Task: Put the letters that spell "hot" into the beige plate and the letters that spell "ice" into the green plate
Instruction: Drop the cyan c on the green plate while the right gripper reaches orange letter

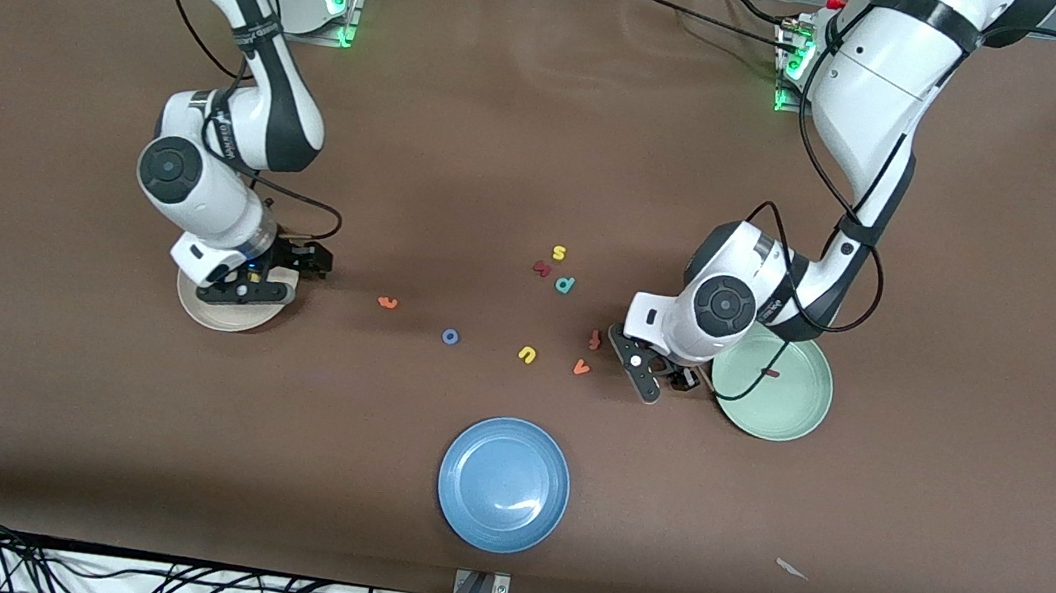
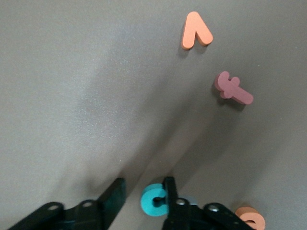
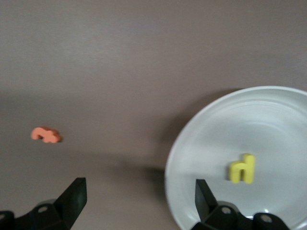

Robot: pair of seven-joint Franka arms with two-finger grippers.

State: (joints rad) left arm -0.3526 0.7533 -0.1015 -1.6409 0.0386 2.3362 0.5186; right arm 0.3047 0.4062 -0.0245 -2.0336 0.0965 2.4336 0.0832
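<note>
Yellow h (image 3: 242, 168) lies flat in the beige plate (image 3: 288, 103); red i (image 1: 769, 373) in the green plate (image 1: 801, 411).

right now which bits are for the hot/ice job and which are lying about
Job: beige plate, yellow h, orange t, blue o, green plate, dark red i, teal c, orange e.
Spare: blue plate, yellow u, yellow s, teal p, orange v.
</note>
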